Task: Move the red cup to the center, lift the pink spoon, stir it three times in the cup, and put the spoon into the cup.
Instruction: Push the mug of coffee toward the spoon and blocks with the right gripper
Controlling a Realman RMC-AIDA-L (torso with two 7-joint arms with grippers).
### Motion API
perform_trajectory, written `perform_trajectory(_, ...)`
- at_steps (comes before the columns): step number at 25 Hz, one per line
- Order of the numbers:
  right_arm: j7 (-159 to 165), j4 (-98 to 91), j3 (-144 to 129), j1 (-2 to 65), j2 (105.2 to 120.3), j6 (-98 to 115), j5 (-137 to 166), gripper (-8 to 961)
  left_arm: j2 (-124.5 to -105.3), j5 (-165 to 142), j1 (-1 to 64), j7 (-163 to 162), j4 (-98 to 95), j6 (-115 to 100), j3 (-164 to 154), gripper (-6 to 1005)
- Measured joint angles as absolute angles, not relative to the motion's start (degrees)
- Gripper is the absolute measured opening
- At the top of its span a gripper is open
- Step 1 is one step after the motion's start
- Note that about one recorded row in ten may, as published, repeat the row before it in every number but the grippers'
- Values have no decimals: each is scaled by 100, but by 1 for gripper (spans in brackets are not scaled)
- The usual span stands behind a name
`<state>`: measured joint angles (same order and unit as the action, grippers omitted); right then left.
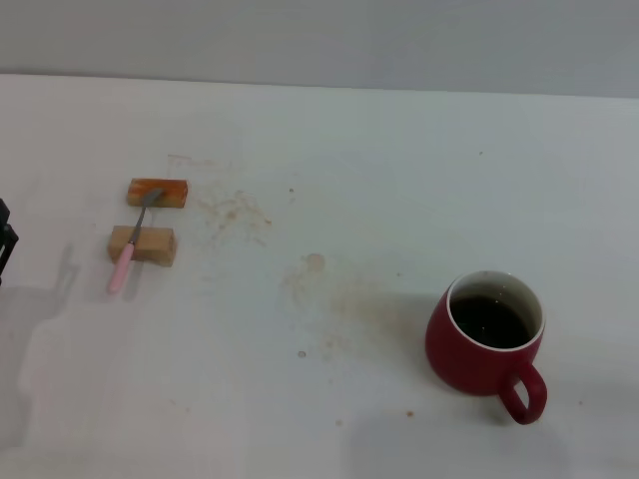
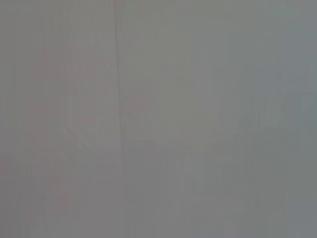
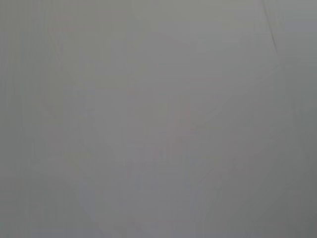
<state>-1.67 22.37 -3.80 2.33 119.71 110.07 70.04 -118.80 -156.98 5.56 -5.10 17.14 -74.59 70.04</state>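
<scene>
The red cup (image 1: 486, 335) stands at the right front of the white table (image 1: 329, 180), its handle toward the front, dark liquid inside. The pink spoon (image 1: 128, 249) lies at the left, resting across two small blocks, its pink handle toward the front and its grey bowl end on the far block. A dark part of my left gripper (image 1: 5, 239) shows at the far left edge of the head view, well left of the spoon. My right gripper is out of view. Both wrist views hold only a blank grey surface.
An orange block (image 1: 158, 192) and a tan block (image 1: 143, 244) sit under the spoon. Brownish stains and specks (image 1: 315, 264) mark the table's middle. The table's far edge meets a grey wall.
</scene>
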Motion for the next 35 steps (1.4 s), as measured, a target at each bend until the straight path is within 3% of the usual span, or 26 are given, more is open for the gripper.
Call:
perform_trajectory(17,-775,3010,-1164,178,11971,10382,6998,0,-11867,-15690,698,-498,1636,-7391,6996,802)
perform_trajectory(35,-783,3498,-1671,740,11980,9197,7307,0,-11874,-15689,765,-484,1635,-7382,6996,804)
